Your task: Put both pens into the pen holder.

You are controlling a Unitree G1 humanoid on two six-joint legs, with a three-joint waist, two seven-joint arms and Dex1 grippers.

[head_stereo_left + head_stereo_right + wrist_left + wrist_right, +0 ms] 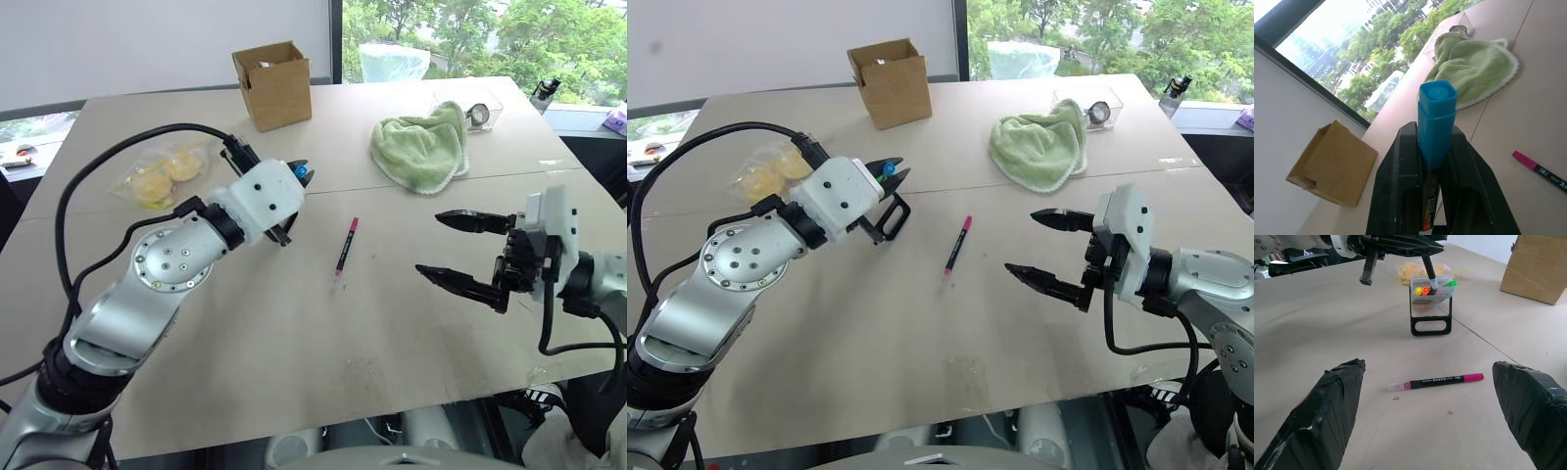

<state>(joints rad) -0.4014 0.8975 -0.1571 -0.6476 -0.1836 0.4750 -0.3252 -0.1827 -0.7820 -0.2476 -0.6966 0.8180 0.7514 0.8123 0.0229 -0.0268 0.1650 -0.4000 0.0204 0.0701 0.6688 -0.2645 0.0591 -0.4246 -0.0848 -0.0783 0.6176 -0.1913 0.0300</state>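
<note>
Blue pen (1436, 122) tip inside pen holder (1431, 308), right wrist view.

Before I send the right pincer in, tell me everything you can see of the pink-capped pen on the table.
The pink-capped pen is a slim marker with a black barrel bearing small white print, a bright pink cap at one end and a pale, clear-looking tip cover over a pink tip at the other. It lies flat on the bare tan table, untouched. The cap end points toward the table's far side, the tip toward the robot. It lies between the black pen holder and the open right pincer, which hovers beside it.
</note>
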